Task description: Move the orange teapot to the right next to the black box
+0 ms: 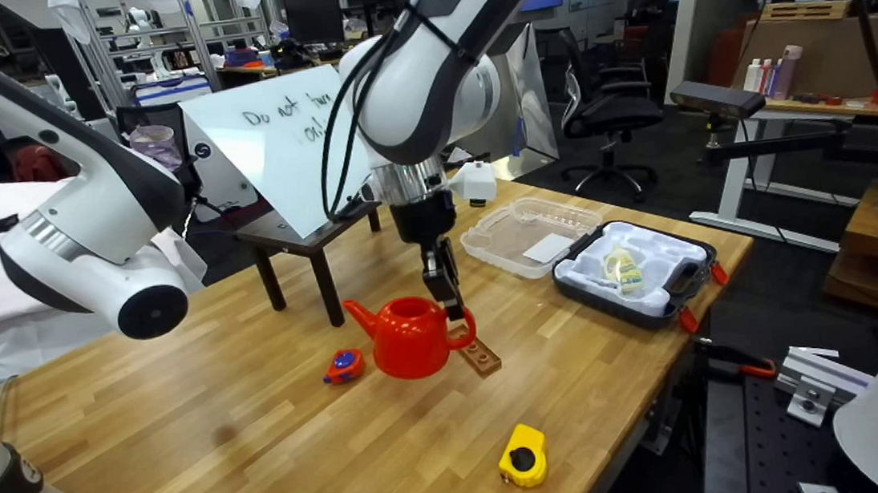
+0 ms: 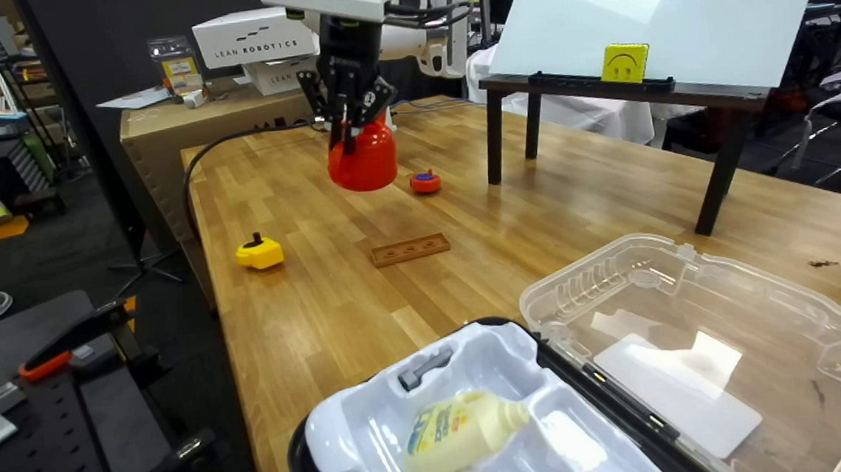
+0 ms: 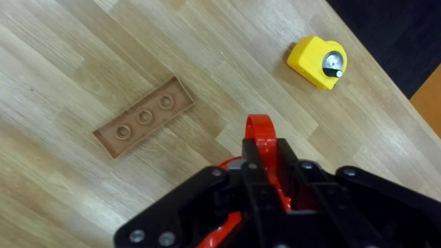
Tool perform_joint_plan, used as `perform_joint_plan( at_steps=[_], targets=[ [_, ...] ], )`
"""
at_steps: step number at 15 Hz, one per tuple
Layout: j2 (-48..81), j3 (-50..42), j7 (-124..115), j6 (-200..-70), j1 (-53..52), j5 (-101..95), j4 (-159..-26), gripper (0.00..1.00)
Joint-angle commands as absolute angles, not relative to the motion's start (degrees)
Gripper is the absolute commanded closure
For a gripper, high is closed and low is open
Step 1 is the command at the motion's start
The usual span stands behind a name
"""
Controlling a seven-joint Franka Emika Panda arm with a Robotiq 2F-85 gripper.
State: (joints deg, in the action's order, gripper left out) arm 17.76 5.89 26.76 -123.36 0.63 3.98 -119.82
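Wrist view only — pincer (image 3: pixel 266 148) astride teapot handle (image 3: pixel 260 126)

The glossy orange teapot (image 1: pixel 409 350) hangs upright in midair, well apart from the open black box (image 1: pixel 601 301).

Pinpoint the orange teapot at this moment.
In an exterior view, the orange teapot is mid-picture, just right of the small red-and-blue toy, apparently above the wooden table; the wrist view shows the gripper holding its handle.
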Motion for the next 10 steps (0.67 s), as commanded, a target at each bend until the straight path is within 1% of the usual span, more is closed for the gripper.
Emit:
perform_joint_plan(
  at_steps=[1, 10],
  targets=[
    [15.08, 3.02, 24.57, -121.90, 2.46, 2.25, -121.28, 0.96],
    [12.69, -4.43, 13.43, -119.54, 8.42, 7.52, -120.68, 0.96]
  ],
)
